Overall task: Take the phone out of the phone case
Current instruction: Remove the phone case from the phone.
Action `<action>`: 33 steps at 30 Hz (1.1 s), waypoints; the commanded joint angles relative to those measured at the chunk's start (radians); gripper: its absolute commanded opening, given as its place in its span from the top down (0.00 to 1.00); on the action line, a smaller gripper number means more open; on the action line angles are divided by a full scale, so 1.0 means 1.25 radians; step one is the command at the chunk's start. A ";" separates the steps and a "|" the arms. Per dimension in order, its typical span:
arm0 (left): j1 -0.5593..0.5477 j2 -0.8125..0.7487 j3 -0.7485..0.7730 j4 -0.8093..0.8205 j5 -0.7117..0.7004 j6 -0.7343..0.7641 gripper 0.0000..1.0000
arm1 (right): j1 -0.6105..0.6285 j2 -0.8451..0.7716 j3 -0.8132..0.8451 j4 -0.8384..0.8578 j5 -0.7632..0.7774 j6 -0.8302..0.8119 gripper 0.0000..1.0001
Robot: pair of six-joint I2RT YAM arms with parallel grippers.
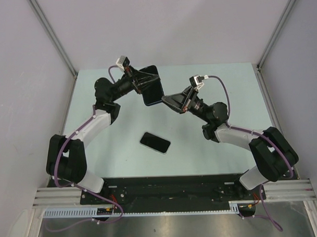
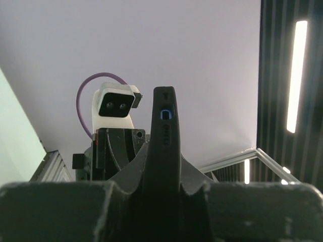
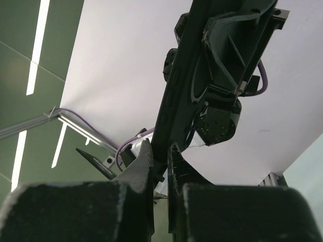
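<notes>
A black phone case (image 1: 152, 85) is held up on edge above the far middle of the table. My left gripper (image 1: 146, 81) is shut on its left side; in the left wrist view the case's thin edge (image 2: 164, 126), with a blue-rimmed cutout, rises from between my jaws (image 2: 164, 176). My right gripper (image 1: 165, 100) is shut on the case's lower right corner; in the right wrist view the case (image 3: 176, 96) runs up from my jaws (image 3: 160, 161). A black phone (image 1: 155, 142) lies flat on the table, apart from both grippers. I cannot tell what is inside the held case.
The pale green table (image 1: 113, 151) is walled by white panels at the back and sides. The arm bases and a black rail (image 1: 171, 188) line the near edge. The right arm's wrist camera (image 3: 219, 121) faces me in the left wrist view.
</notes>
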 commanded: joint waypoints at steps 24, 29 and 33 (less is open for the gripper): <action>-0.078 -0.051 0.177 0.258 -0.088 -0.273 1.00 | -0.003 0.018 0.255 0.196 -0.083 -0.139 1.00; -0.092 -0.047 0.208 0.264 -0.093 -0.289 1.00 | 0.001 0.034 0.294 0.194 -0.069 -0.136 1.00; -0.103 -0.046 0.235 0.267 -0.092 -0.295 1.00 | 0.000 0.049 0.305 0.196 -0.040 -0.123 1.00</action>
